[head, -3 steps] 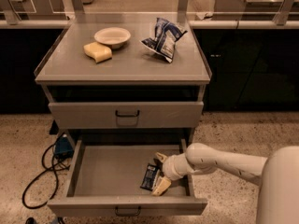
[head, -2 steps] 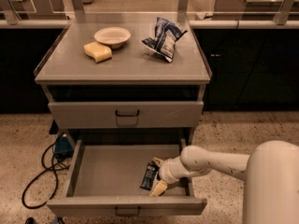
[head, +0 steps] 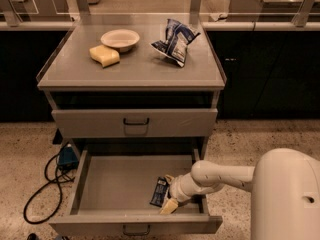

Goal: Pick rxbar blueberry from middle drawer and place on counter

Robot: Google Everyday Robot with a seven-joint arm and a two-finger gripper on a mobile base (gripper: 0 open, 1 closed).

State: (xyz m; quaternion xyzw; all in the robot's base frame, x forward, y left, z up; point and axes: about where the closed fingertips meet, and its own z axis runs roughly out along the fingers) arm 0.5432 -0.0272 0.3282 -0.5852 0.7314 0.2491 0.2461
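The rxbar blueberry [head: 159,191], a small dark wrapper with pale print, lies flat on the floor of the open middle drawer [head: 115,184], near its right front. My gripper [head: 169,193] reaches into the drawer from the right, low over the bar's right side. It is open, with one tan finger [head: 169,206] in front of the bar and the other behind it. The bar rests on the drawer floor. The counter [head: 135,69] is the grey top of the cabinet above.
On the counter stand a pale bowl [head: 120,38], a yellow sponge [head: 104,55] and a wrinkly blue-and-white snack bag [head: 175,41]. The upper drawer [head: 135,123] is closed. A black cable and a blue device [head: 65,156] lie on the floor at the left.
My gripper has edged slightly left, closer over the bar, and my arm's near part fills more of the lower right. The bar has not moved.
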